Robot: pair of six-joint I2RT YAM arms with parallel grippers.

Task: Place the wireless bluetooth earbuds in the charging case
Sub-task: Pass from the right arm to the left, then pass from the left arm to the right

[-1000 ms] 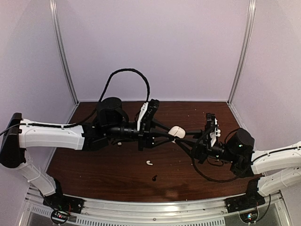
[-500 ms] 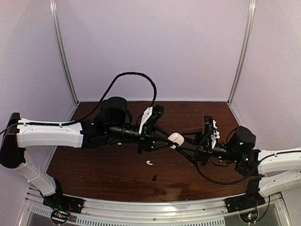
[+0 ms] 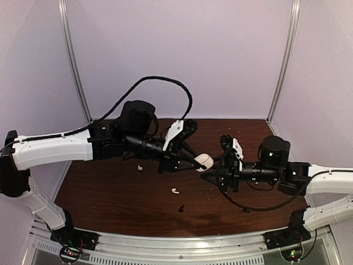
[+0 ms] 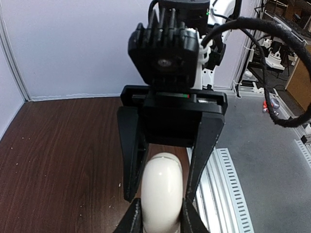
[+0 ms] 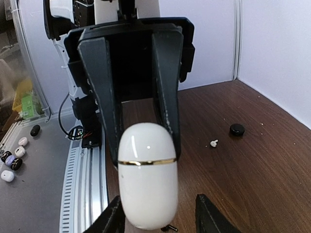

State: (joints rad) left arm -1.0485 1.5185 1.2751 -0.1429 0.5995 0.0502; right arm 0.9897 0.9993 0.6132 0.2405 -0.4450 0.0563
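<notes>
My left gripper (image 4: 161, 204) is clamped on one end of the white case (image 3: 204, 162), holding it off the table (image 3: 110, 193) near the middle, lid shut. The right gripper (image 5: 159, 199) faces it from 3 o'clock, jaws apart and straddling the case's free end; I see a gap at one finger, so it is not gripping. The buds all lie on the table: a white bud (image 3: 175, 191) between 7 and 8 o'clock from the case; a black bud (image 3: 181, 208) at 7 o'clock, nearer the front edge; a second white bud (image 3: 139, 167) at 9 o'clock, beside the left arm.
</notes>
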